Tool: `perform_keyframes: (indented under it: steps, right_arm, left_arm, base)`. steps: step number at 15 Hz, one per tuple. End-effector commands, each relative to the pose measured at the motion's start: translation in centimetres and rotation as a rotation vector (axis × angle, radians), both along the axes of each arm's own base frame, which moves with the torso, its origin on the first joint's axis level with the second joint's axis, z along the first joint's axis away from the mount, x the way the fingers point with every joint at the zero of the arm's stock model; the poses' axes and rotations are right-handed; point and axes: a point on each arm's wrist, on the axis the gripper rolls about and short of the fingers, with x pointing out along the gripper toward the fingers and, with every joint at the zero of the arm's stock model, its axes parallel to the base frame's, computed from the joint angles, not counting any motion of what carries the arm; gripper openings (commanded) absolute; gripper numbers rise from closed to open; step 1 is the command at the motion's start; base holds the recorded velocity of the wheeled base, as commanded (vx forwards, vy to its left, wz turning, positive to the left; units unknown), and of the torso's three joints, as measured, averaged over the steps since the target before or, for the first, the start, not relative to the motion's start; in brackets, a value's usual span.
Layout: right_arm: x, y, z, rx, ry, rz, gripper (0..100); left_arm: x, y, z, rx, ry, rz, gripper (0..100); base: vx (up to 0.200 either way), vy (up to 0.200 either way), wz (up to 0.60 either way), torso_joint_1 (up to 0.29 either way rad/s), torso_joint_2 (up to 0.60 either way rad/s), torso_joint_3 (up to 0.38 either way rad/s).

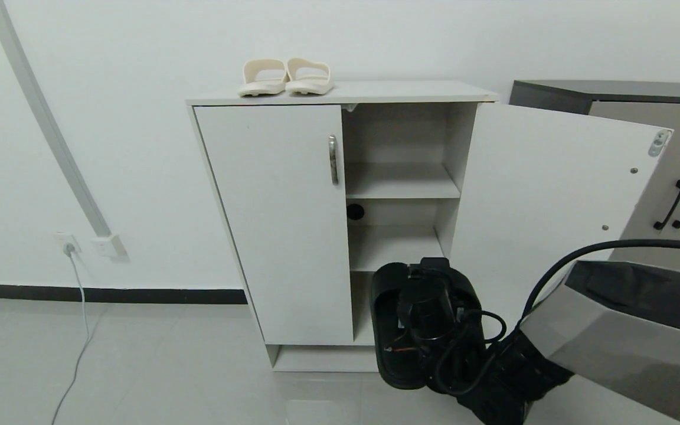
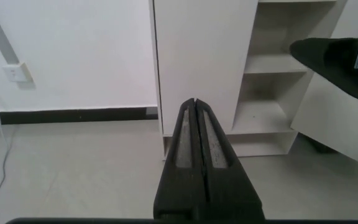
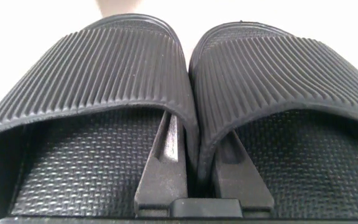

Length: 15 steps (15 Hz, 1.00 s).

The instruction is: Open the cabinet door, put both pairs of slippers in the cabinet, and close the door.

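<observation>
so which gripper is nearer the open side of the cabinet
Right. The right gripper, shut on the black slippers, is just in front of the cabinet's open shelves. The left gripper is farther back, with bare floor in between.

You see the cabinet [image 1: 275, 224] from above by head camera, and lower and farther back by left wrist. The right wrist camera hugs the black slippers [image 3: 123, 68].
</observation>
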Motion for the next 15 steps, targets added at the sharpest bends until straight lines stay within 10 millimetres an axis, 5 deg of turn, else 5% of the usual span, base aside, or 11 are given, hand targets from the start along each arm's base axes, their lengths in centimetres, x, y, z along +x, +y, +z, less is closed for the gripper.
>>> perform_keyframes:
  steps: [1, 15]
  right_arm:
    - [1.0, 0.9, -1.9, -0.017, 0.008, 0.002, 0]
    - [1.9, 1.0, -5.1, 0.001, -0.014, 0.045, 0]
  left_arm:
    - [0.0, 0.0, 0.0, 0.001, 0.002, 0.000, 0]
    - [0.0, 0.0, 0.0, 0.002, 0.002, 0.000, 0]
  base:
    - [0.000, 0.000, 0.00, 0.000, 0.00, 0.000]
    - [0.000, 0.000, 0.00, 0.000, 0.00, 0.000]
